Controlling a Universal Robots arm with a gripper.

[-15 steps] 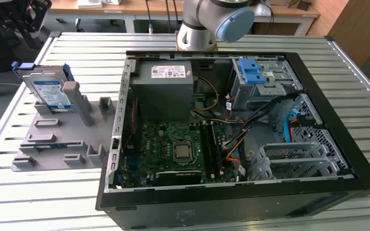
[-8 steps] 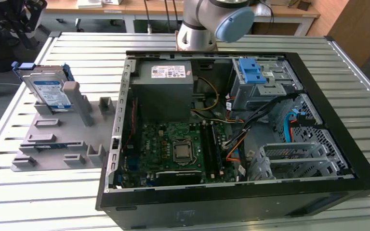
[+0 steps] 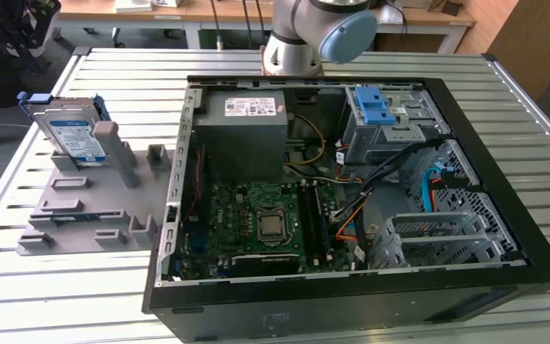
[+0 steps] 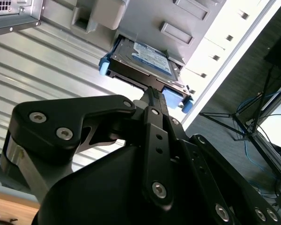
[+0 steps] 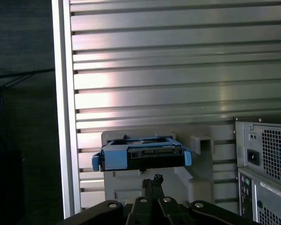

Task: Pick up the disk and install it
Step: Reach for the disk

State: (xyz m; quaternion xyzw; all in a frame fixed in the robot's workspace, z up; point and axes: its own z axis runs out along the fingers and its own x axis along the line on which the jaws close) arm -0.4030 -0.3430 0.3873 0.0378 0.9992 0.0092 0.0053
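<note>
The disk (image 3: 71, 133) stands on edge in a slot of the grey holder (image 3: 94, 215), label facing out and blue carrier bracket around it. This is at the exterior view's left, beside the open computer case (image 3: 485, 215) on the slatted worktop (image 3: 55, 301). It has not been lifted.

In both wrist views the gripper (image 4: 151, 93) (image 5: 152, 180) points at the disk's connector edge and is just short of it. Its fingers look drawn together with nothing between them. The first wrist view shows a small gap between the tips and the disk.

What could go wrong, as I judge it:
- With the fingers together, an advance would push the disk instead of straddling it, and could tip it out of its slot.
- A grip on the plastic bracket alone might flex or slip, since the bracket is thin.
- Inside the case, loose cables (image 3: 389, 168) run close to the drive cage (image 3: 389, 122), so a disk carried in could snag them.

Counted: one disk, one holder, one case, one drive cage with one blue latch (image 3: 374, 106) on top, one power-supply box (image 3: 246, 118), one arm (image 3: 314, 32), one gripper.
</note>
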